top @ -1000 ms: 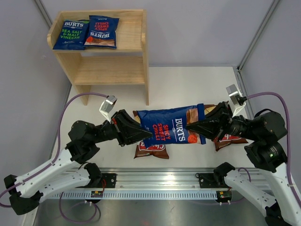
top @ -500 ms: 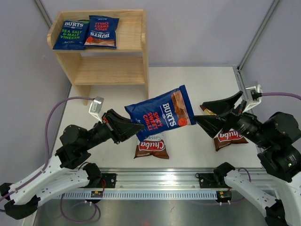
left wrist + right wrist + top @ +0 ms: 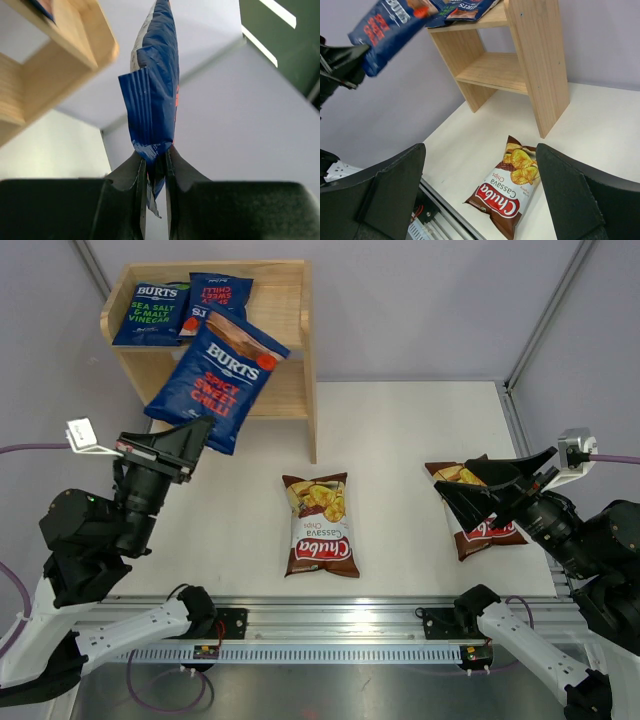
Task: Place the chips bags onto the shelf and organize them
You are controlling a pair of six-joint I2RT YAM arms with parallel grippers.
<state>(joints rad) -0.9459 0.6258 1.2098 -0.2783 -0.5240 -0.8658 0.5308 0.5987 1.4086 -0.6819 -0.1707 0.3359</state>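
My left gripper (image 3: 205, 432) (image 3: 154, 153) is shut on the bottom seam of a dark blue Burts chips bag (image 3: 220, 375) (image 3: 155, 95) (image 3: 387, 27). It holds the bag in the air, tilted, in front of the wooden shelf (image 3: 285, 300) (image 3: 535, 60). Two more Burts bags (image 3: 150, 312) (image 3: 218, 295) lie on the top tier. One Chuba bag (image 3: 318, 525) (image 3: 512, 192) lies flat mid-table. A second Chuba bag (image 3: 490, 532) lies at the right, partly hidden under my right gripper (image 3: 460, 483) (image 3: 480, 150), which is open and holds nothing.
The shelf's right side panel (image 3: 310, 390) stands on the table at the back left. A metal rail (image 3: 330, 625) with both arm bases runs along the near edge. Grey walls close in the left, back and right sides.
The right gripper let go of the blue Burts bag, opened wide and drew back to the right. The left arm swung the bag up and left, in front of the shelf.
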